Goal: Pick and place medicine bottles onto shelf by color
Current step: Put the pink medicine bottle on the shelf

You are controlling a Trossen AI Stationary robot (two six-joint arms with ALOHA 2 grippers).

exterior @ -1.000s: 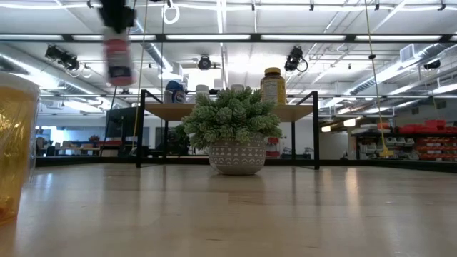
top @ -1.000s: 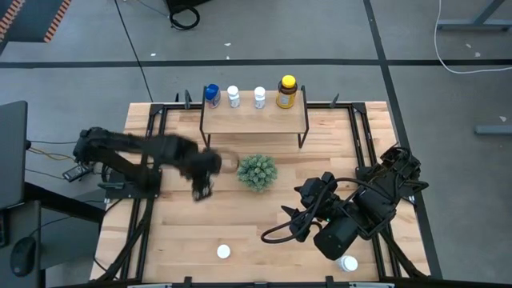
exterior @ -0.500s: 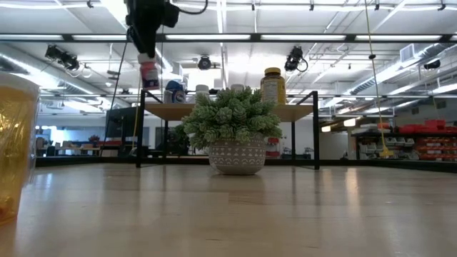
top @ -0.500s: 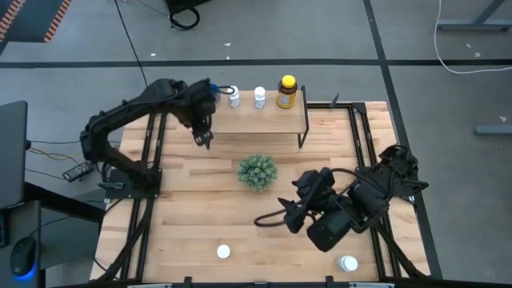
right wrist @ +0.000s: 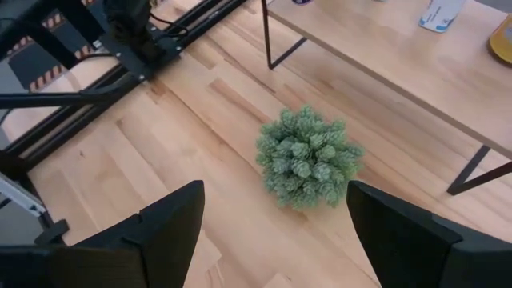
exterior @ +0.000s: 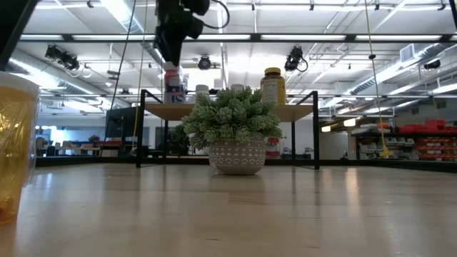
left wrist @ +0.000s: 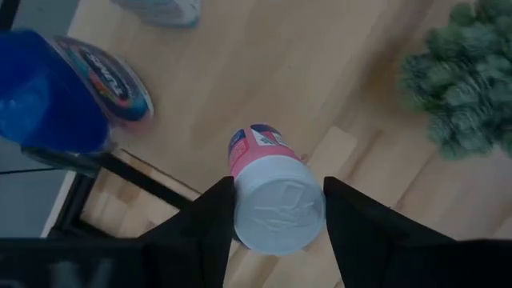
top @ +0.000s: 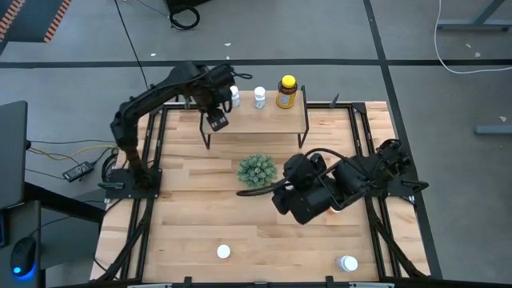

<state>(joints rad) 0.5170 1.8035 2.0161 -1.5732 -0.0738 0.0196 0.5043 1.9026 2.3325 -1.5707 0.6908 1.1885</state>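
Observation:
My left gripper hovers at the left end of the shelf, shut on a pink-bodied, white-capped medicine bottle that also shows in the low view. On the shelf stand a blue bottle, two white bottles and an amber bottle with a yellow cap. My right gripper is open above the table, right of the plant, and touches nothing. Two white-capped bottles stand near the table's near edge. My left gripper pinches the pink bottle's white cap between its two fingers, coming from above and pointing down. The bottle hangs upright below them, near the shelf's near edge. Its foot is about level with the board; whether it touches, I cannot tell.
A green spiky plant in a pot stands mid-table in front of the shelf, between the two arms. A yellow-amber container sits very close to the low camera on its left. The shelf's right half holds a white bottle and the amber bottle.
My left gripper has carried the pink bottle from mid-table left of the plant up and toward the far edge, then rightward and down to the shelf's left end. My right arm has moved a little toward the far edge.

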